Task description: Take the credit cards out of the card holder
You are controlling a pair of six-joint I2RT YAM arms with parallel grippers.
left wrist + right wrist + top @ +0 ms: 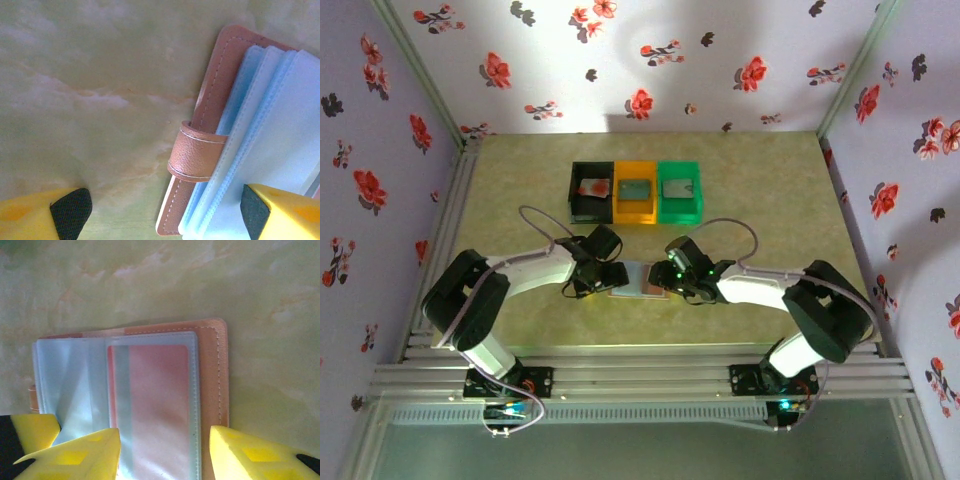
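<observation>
my right claw [165, 440] hangs about half open over the card holder [220, 370], 1 yellow finger on each side of the clear sleeve at the holder's outer end. it has hold of nothing that i can see. under that sleeve sits 1 pinkish-red card [152, 395], tucked fully in. my left claw [165, 200] stands wide open astride the holder's opposite edge, beside the tan strap loop [197, 155]. 1 pad is over the pale blue sleeves and 1 over bare table [75, 75]. it grips nothing, and i cannot tell whether it presses the holder down.

i judge the step in hand to be lining up on this card. the next move calls for a pinch on the card's own edge, not just the slick sleeve, with the left claw steadying the holder so it doesn't drag along.

count: 2 claws, 1 holder lying open between them, and 1 card visible inside it. there are 3 bins beyond the holder, well apart from it: black [575, 205], orange [635, 213] and green [680, 212], each with what looks like 1 card.
</observation>
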